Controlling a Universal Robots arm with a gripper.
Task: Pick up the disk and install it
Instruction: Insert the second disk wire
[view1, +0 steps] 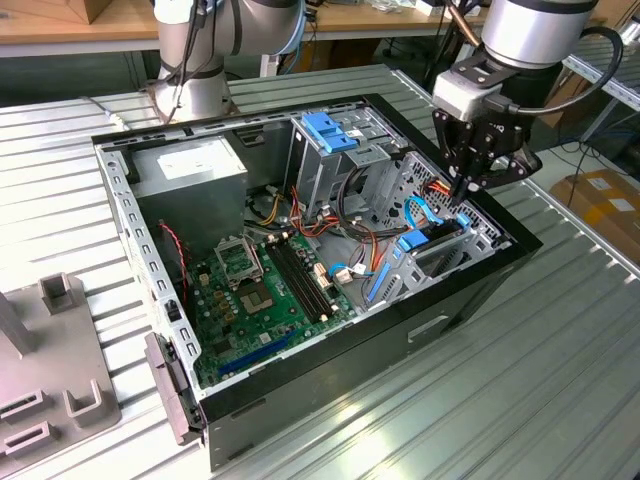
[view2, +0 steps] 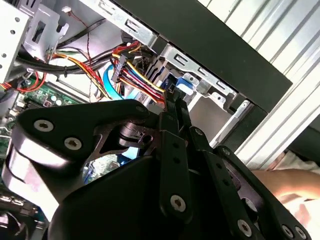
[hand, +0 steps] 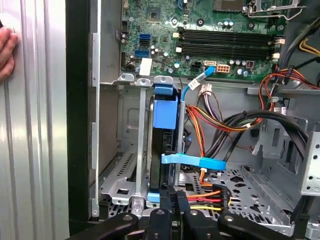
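Inside case bay, disk (hand: 161, 145) on edge, under gripper (hand: 175, 196).

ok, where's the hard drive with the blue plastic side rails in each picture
Exterior view: the hard drive with blue plastic side rails stands on edge in the case's front bay, under the gripper.
First wrist view: centre.
Second wrist view: can't tell.
Shared landmark: the red and yellow wire bundle.

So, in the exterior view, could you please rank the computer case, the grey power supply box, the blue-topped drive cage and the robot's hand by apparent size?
1. computer case
2. power supply box
3. blue-topped drive cage and hand: these look alike, and the hand may sit nearer the camera, so I won't rank them.
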